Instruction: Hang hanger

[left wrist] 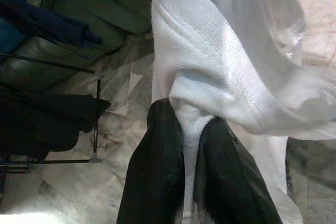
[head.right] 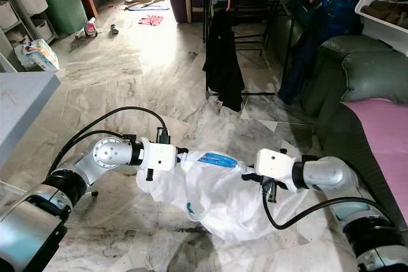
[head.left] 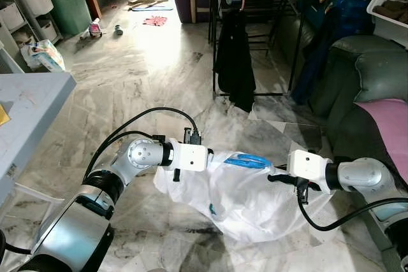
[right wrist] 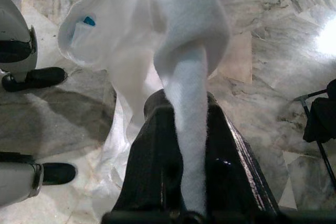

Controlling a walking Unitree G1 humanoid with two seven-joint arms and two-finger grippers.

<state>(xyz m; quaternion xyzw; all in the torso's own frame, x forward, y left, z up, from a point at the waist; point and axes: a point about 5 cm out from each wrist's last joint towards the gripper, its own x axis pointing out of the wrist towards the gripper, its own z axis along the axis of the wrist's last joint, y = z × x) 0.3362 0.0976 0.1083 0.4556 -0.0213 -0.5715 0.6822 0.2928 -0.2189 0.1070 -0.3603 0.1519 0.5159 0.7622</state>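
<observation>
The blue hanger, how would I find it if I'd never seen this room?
Start at the black drying rack standing on the marble floor, then look nearer, to the white garment stretched between the left gripper and right gripper. The blue hanger pokes out at its top edge, the only bright blue piece against the white cloth.

Two silver arms with round shiny elbow joints, black rubber bands at the joints, white boxy wrist housings. Black cables loop from forearm to wrist on both. Left claw [left wrist: 191,182] and right claw [right wrist: 191,156]: long matte black fingers. Black feet, white shins.
</observation>
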